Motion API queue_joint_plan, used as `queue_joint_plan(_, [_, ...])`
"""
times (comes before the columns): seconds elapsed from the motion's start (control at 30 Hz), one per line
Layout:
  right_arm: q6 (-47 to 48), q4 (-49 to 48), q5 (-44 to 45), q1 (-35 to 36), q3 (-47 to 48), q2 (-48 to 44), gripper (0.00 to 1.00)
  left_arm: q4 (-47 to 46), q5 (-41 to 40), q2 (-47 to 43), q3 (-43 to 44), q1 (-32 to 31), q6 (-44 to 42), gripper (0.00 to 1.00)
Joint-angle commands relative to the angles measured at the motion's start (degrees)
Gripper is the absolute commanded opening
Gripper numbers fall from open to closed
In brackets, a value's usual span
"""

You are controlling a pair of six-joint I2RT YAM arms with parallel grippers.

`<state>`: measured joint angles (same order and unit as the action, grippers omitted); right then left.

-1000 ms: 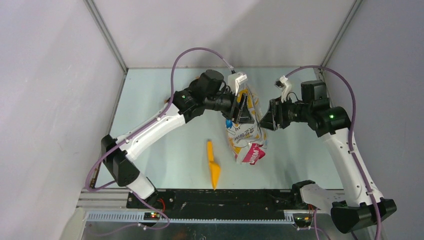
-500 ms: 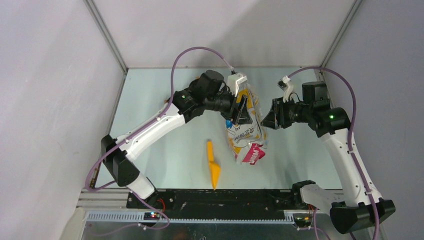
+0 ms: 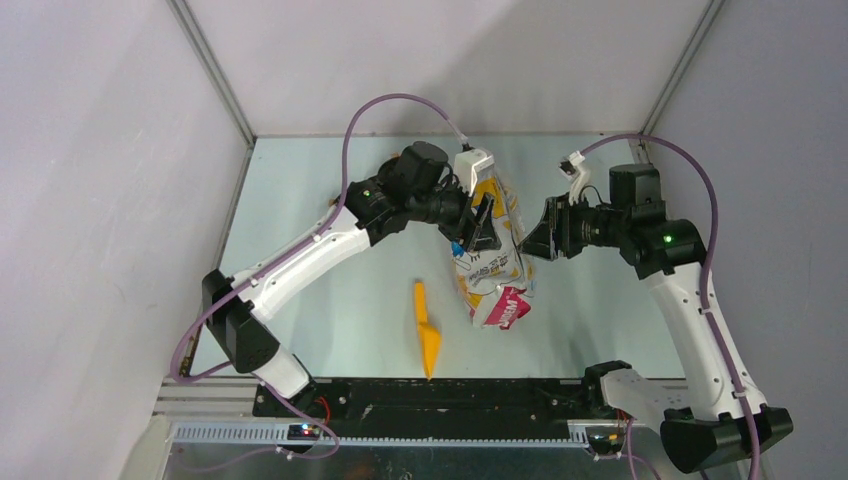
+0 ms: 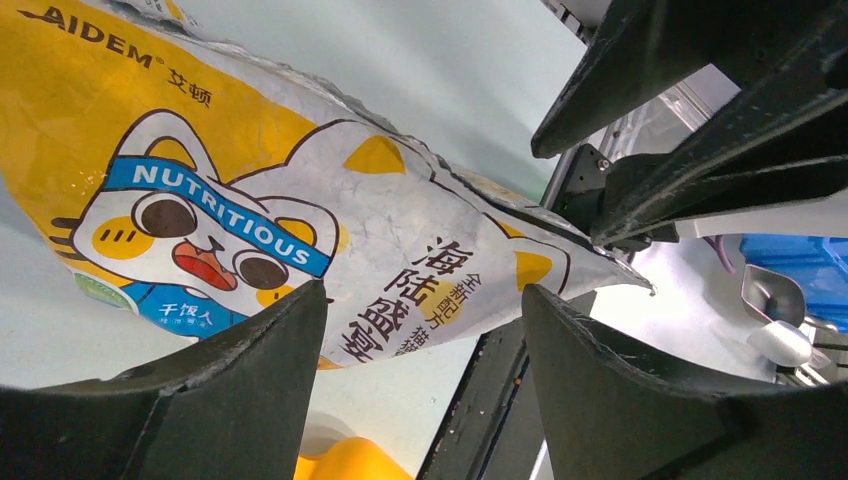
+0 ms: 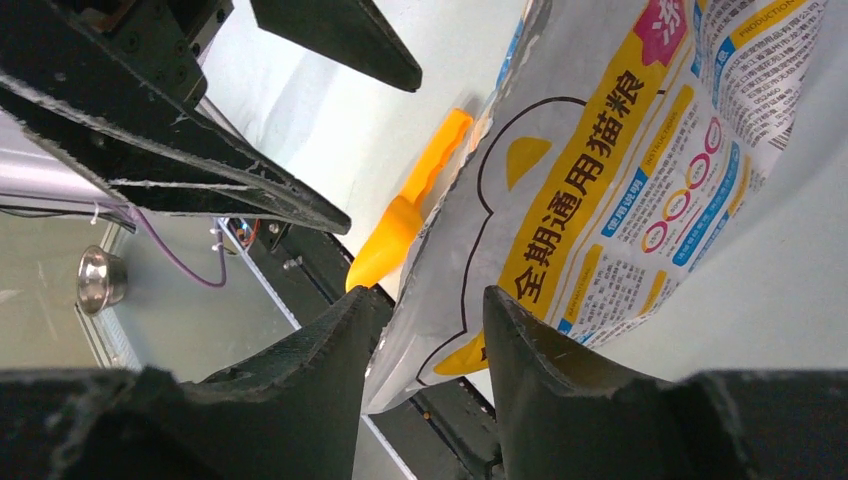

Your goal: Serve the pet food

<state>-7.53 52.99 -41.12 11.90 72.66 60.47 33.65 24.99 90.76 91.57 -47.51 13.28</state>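
**Top view:** a printed bag [image 3: 488, 262] stands upright on the pale green table [image 3: 600, 310], its top edge running away from the arm bases. The left gripper [image 3: 480, 222] is over its far left part and the right gripper [image 3: 527, 240] is at its right edge. An orange scoop [image 3: 427, 335] lies on the table to the left of the bag's near end, apart from it. A pink panel at that near end carries white lettering too small to read. **Left wrist view:** the left gripper [image 4: 422, 292] has its jaws spread wide and pinches nothing; the bag [image 4: 380, 240] shows beyond the gap. The bag's yellow field reads "AIDEM" at the frame edge, followed by 艾顿. A cartoon cat wears a blue headband lettered "NUTRITIOUS", and beside it 海陆盛宴 runs in dark characters, with smaller print too fine to read. **Right wrist view:** the right gripper [image 5: 432, 295] has its jaws parted by a narrower gap, in which the top edge of the bag [image 5: 620, 180] shows. Whether the fingers touch it cannot be told. A yellow band here reads 全期通用猫粮, beside columns of illegible fine print, and the scoop [image 5: 405, 215] lies beyond. The pet food itself shows in no view; the bag is opaque, so its contents cannot be told.
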Motion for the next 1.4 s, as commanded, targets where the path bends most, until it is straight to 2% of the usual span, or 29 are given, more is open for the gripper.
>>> queue_joint_plan(0.0, [-0.9, -1.9, 1.7, 0.1, 0.0, 0.7, 0.47, -1.0, 0.6, -1.8, 3.3, -0.2, -0.4, 0.78])
queue_joint_plan(0.2, [0.3, -1.3, 3.3, 0.1, 0.0, 1.5, 0.46, -1.2, 1.0, -2.0, 3.6, -0.2, 0.0, 0.78])
queue_joint_plan(0.6, [-0.6, -1.2, 0.5, 0.1, 0.0, 2.3, 0.48, -1.1, 0.5, -1.6, 4.1, -0.2, -0.1, 0.79])
queue_joint_plan(0.77, [-1.2, -1.2, -3.5, 0.2, 0.0, 2.1, 0.49, -0.8, 0.2, -1.7, 3.9, -0.2, -0.5, 0.79])
queue_joint_plan(1.37, [-1.2, -1.2, 2.2, -1.1, -1.8, 1.2, 0.40, -0.7, -0.1, -2.1, 3.6, -0.2, -0.8, 0.79])
